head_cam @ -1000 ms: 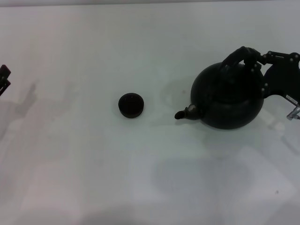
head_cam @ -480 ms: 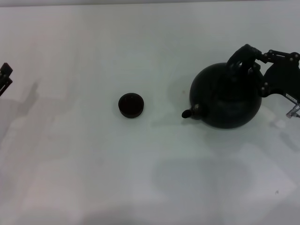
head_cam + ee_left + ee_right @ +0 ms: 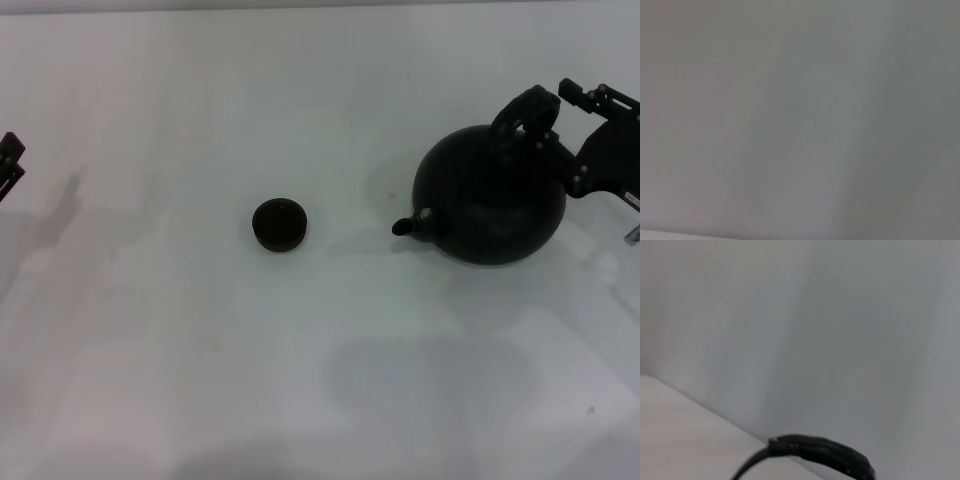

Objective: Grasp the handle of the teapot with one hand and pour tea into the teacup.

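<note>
Even soft light, blurred wrist views

You have one teapot (image 3: 492,205) on the tabletop (image 3: 300,380), at about 3 o'clock in the head view, and it carries one handle (image 3: 522,108) arched over its top and one short spout (image 3: 408,226). You have one teacup (image 3: 279,224), sitting near the centre, well apart from the teapot at its 9 o'clock side. You can count two end effectors: the right end effector (image 3: 556,128) at the teapot's handle around 2 o'clock, and the left end effector (image 3: 10,165) only partly showing at the 9 o'clock edge.
</note>
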Robot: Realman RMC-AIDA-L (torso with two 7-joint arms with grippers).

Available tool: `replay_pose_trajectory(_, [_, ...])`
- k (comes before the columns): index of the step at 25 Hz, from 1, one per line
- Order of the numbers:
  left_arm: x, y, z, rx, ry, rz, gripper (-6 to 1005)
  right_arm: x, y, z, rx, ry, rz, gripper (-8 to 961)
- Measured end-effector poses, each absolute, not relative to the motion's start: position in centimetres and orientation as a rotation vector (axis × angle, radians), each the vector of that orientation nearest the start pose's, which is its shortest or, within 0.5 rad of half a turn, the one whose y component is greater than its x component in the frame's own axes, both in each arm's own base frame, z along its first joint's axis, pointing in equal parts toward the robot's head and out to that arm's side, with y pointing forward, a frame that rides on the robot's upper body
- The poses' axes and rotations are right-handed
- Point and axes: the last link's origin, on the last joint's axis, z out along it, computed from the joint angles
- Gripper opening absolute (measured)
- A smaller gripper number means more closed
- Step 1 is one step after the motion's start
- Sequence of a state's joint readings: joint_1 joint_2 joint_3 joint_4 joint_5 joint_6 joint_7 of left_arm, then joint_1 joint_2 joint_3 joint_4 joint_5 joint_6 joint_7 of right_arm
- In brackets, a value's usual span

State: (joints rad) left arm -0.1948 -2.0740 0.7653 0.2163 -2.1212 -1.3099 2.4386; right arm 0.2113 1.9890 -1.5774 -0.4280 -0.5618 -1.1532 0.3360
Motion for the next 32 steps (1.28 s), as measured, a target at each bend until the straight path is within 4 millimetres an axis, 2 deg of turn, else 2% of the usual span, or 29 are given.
replay_pose_trajectory(1, [-38.4,25.1,1.5,-1.705,-0.772,-0.815,876,33.2,28.8,-0.9,-2.110,0.186,0.595,352])
replay_pose_trajectory(6, [-38.3,25.2,1.5,-1.707,-0.768,-0.818,876,32.9,28.0,-0.8,-2.157,0.237,0.677,585])
replay_pose_trajectory(10, [-38.1,25.6,1.6,-1.712,-0.759,-0.823,876,33.2,27.1,-0.6,-2.176,0.270,0.711,717])
replay_pose_trajectory(13, [-38.1,25.7,1.6,-1.713,-0.755,-0.825,877,34.0,26.6,0.1,-2.140,0.297,0.697,802])
replay_pose_trajectory(17, [-38.0,25.7,1.7,-1.714,-0.747,-0.828,877,36.3,25.6,2.2,-1.988,0.351,0.649,880])
replay_pose_trajectory(21, [-38.1,26.0,2.4,-1.671,-0.721,-0.832,877,38.8,24.2,5.3,-1.765,0.412,0.609,878])
replay_pose_trajectory(24, [-38.3,26.1,3.3,-1.604,-0.703,-0.840,877,39.9,23.1,6.8,-1.631,0.446,0.628,877])
replay_pose_trajectory(32, [-38.1,27.1,4.6,-1.527,-0.675,-0.868,876,40.4,21.4,7.7,-1.504,0.461,0.700,877])
